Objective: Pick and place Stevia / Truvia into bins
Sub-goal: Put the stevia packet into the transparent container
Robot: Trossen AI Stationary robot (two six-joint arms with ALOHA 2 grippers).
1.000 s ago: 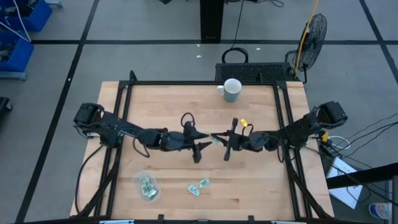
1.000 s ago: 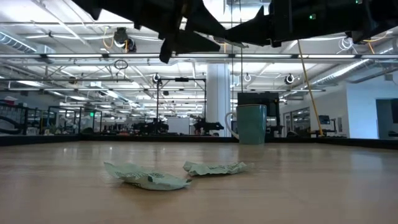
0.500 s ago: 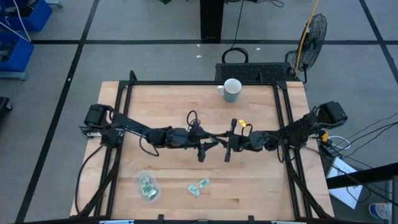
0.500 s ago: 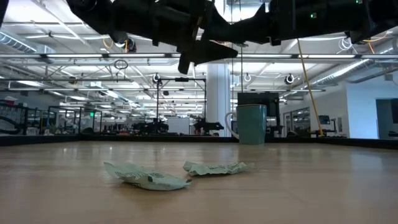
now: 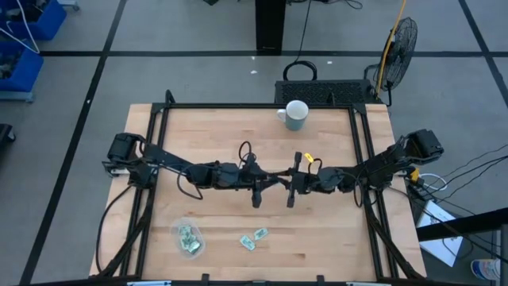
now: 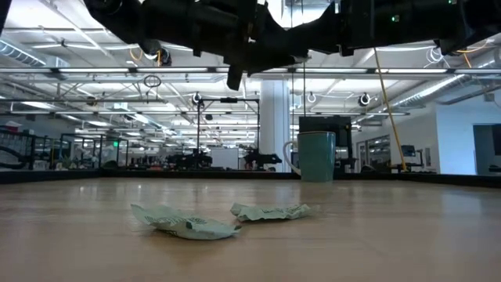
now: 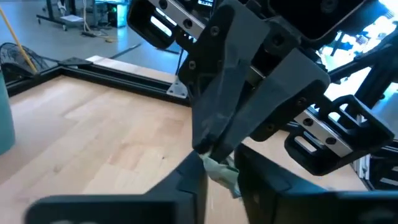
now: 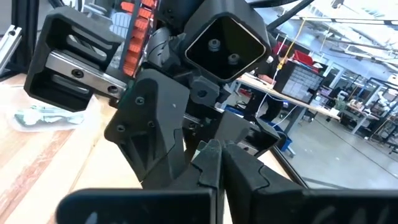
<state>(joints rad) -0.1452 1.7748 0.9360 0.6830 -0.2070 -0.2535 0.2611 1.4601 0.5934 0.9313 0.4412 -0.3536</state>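
The fingers of both grippers meet tip to tip above the middle of the table (image 5: 317, 238). The left gripper (image 5: 267, 179) reaches in from the left and the right gripper (image 5: 279, 178) reaches in from the right. In the left wrist view, a small pale green packet (image 7: 222, 172) sits pinched between the right gripper's 2 fingers (image 7: 214, 118). The left gripper's own fingers (image 7: 186, 180) stand on either side of that packet with a small gap between them. Whether they already press on the packet cannot be told. Both grippers hang up in the air, well above the wood, as the low view shows.

2 more Stevia packets (image 5: 254, 237) lie flat on the near part of the table, just beside each other. The low view shows them crumpled on the wood (image 6: 188, 223). The clear bin (image 5: 186, 237) stands to the left of them, near the table's near left corner. It has some green packets inside. A teal mug (image 5: 295, 114) stands at the far edge of the table, well apart from the rest.
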